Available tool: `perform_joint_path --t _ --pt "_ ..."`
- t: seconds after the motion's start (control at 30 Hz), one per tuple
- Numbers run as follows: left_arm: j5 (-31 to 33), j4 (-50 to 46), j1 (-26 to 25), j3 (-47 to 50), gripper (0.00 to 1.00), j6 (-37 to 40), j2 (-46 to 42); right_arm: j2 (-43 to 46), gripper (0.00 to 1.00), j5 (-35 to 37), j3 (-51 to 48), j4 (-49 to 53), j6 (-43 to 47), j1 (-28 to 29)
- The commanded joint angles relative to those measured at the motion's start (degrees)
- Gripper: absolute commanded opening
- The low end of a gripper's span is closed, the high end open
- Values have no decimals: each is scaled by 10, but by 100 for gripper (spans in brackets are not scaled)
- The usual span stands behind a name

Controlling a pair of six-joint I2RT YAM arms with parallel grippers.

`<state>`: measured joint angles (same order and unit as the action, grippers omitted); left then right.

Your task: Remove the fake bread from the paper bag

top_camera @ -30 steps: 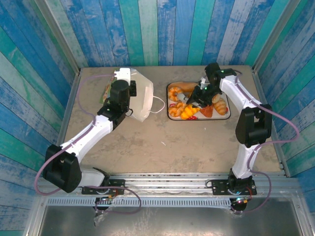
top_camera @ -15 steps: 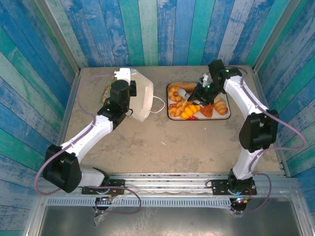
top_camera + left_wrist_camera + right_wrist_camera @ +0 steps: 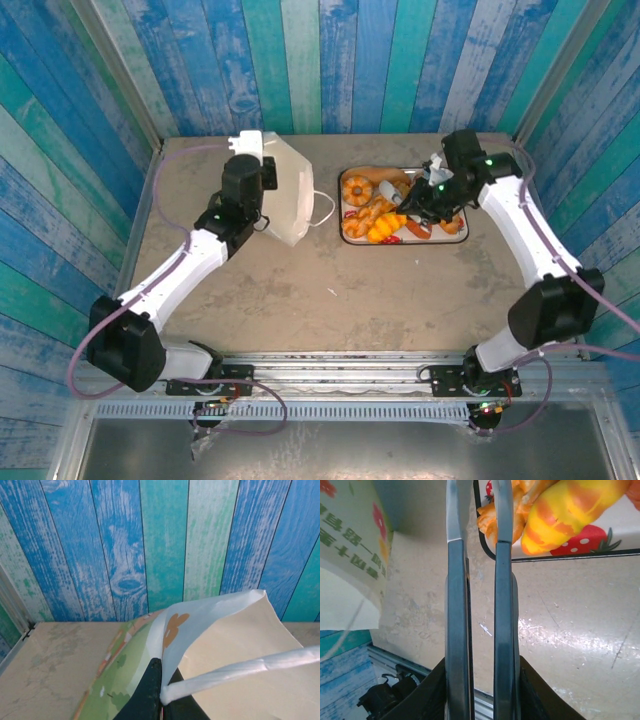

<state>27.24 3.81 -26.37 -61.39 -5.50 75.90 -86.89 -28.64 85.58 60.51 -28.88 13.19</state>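
Pinching paper bag (image 3: 235, 645) nr orange logo (image 3: 174, 628): left tool (image 3: 161, 692).

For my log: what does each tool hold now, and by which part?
Left tool pinches the paper bag at its rim beside a loop handle. Right tool grips metal tongs by their handle end.

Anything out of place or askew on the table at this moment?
The bag stands upright, its rim pinched by the left gripper, one handle sticking out above the table toward the tray. The bread in sight sits on the tray; nothing looks spilled or damaged.
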Motion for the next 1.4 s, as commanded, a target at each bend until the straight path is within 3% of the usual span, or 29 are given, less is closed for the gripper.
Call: perform_joint_path --t 0.0,0.23,0.53,0.83,1.2,1.37 --pt "-27 -39 4 -45 1 -43 19 48 32 28 -34 -5 5 -3" --pt "-80 -101 18 -97 1 -112 24 127 28 56 -94 -15 9 -4" --pt "-244 -185 86 -166 4 -245 65 203 29 110 -154 -14 33 -4" --pt "-371 -212 116 -206 5 -314 138 256 29 143 -220 -16 49 -1" --pt "-394 -200 133 -230 10 -344 211 356 28 248 -291 -22 13 50" --pt "-380 -207 143 -249 11 -343 231 377 28 262 -317 -28 -12 68"
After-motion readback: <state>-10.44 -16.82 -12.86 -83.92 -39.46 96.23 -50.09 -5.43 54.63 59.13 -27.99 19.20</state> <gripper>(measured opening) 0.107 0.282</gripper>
